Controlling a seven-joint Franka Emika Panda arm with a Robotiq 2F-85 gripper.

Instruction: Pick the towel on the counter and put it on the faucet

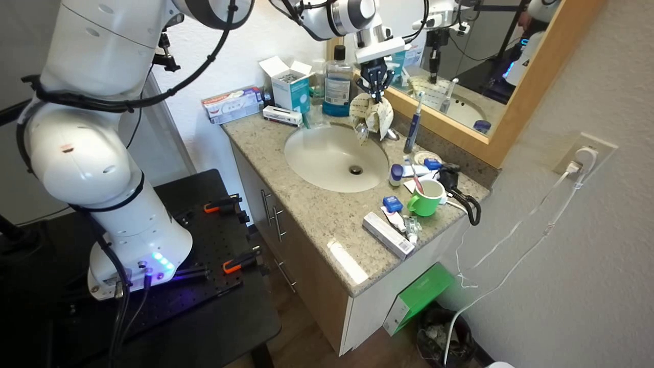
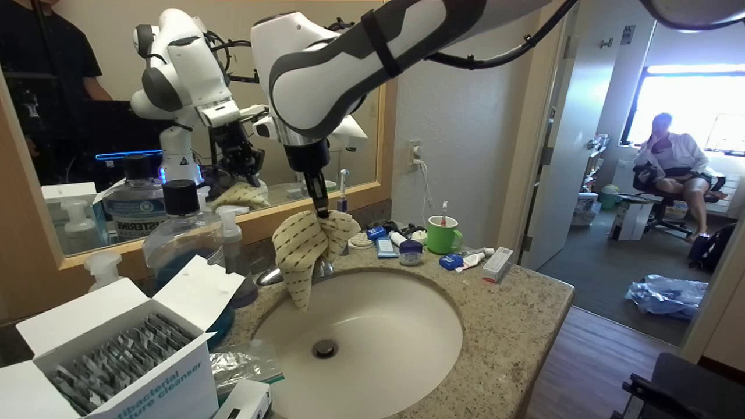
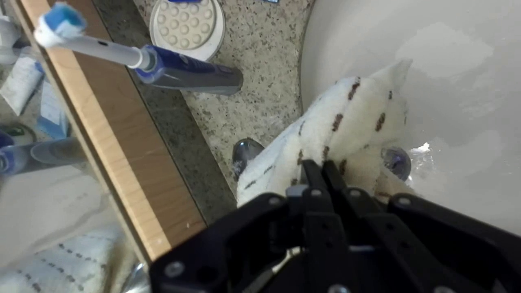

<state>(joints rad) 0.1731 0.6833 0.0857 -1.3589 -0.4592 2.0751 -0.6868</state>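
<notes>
The job is looking mostly done. The towel [image 2: 300, 244] is not lying flat on the surface [image 2: 500, 326]; it is hanging at the back of the sink [image 2: 401, 349], right where the faucet [image 3: 398, 163] is standing. So the picking-up part is looking finished, and the bringing-over part is looking finished too, or very nearly.

The fingers [image 3: 314, 179] are pinching the towel tightly near its middle, with their tips pressing close together on the cloth. Letting go is not happening yet. The cloth is covering most of the faucet, and bits of shiny metal are peeking out in both exterior views. In the wrist view, the round end is poking out on the sink side and a shiny handle [image 3: 246, 154] is poking out on the back side. I am not able to tell if the faucet is holding the towel up, or if the fingers are doing all the holding. What is left, I am guessing, is setting it down snugly, opening up and backing away.

The towel is looking soft and floppy. It is showing a creamy color, whiter in the wrist view, with rows of little brown dashes running across it. It is bunching up where the pinch is and spreading out below like a big droopy bow. One long corner is pointing down over the sink, and the sides are curling into loose folds.
</notes>
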